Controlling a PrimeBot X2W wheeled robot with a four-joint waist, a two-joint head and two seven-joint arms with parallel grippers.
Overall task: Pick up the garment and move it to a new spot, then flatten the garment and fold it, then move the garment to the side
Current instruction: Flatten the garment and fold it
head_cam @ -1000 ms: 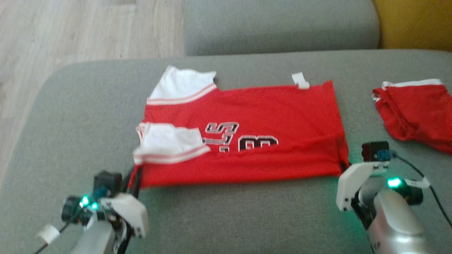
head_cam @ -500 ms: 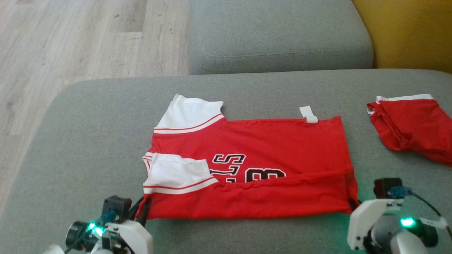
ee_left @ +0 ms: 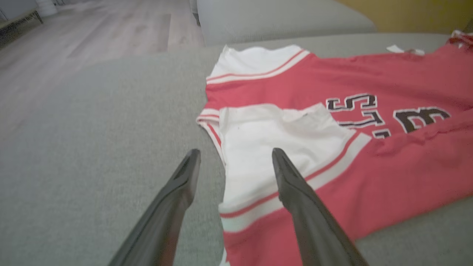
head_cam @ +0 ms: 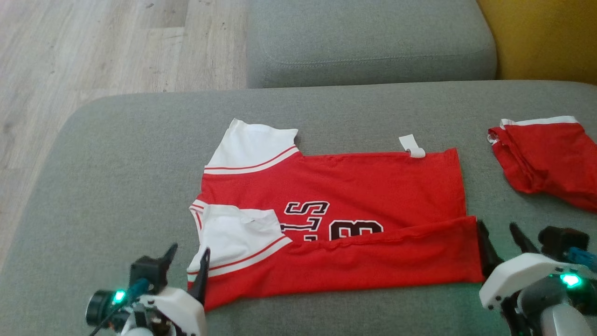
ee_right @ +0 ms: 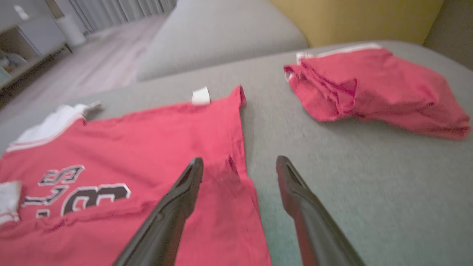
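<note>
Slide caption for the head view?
Red jersey, near edge folded over, on grey sofa; left gripper and right gripper open at its corners.

Home: grey sofa (head_cam: 116, 154), wood floor (head_cam: 93, 46)

The garment (head_cam: 354, 186) is bright red, with white sleeves edged in red-and-white stripes, black lettering outlined in white, and a white tag (head_cam: 413, 145) at its upper edge. At the frame's right, a second cloth (head_cam: 545, 158) is the same red with a white band; the cushion (head_cam: 116, 163) beneath both is plain grey. Upper left, the floor (head_cam: 93, 46) is pale wood grain; upper right, a surface (head_cam: 541, 37) is mustard yellow.
</note>
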